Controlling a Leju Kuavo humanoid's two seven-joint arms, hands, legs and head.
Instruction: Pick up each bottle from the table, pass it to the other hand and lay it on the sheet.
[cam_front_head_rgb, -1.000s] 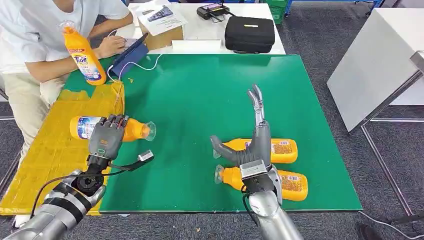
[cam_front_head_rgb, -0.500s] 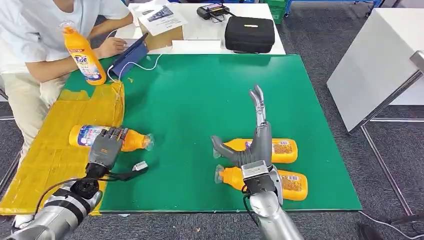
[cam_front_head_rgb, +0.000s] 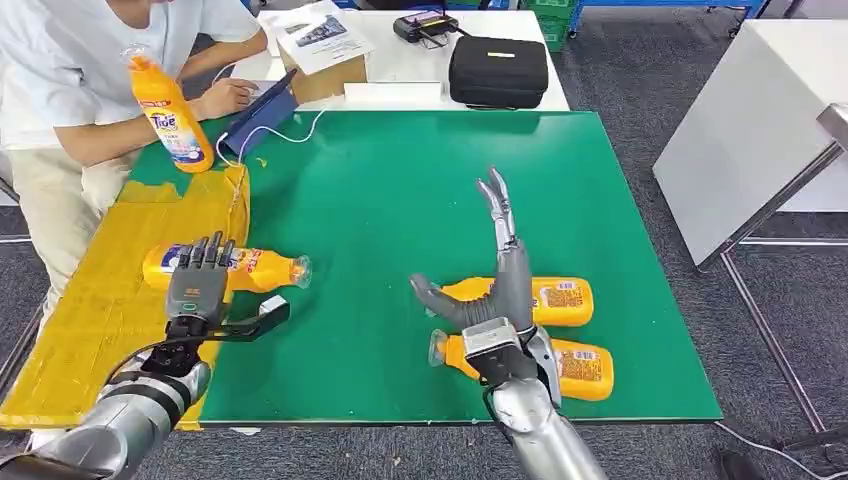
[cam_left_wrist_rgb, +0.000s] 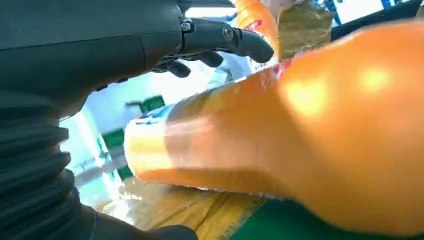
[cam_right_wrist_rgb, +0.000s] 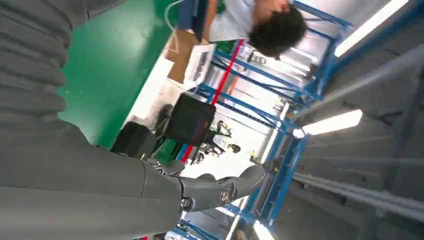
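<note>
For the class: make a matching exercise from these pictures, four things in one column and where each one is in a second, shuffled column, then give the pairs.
Things
1. Upright Tide bottle
2. Lying bottle with blue label
3. Black case
4. Right hand

Places
A. On the white table beyond the green mat
B. Partly on the yellow sheet, near the left hand
C. Raised above two lying bottles
D. Standing at the mat's far left corner

Pairs: 1-D, 2-B, 3-A, 4-C
</note>
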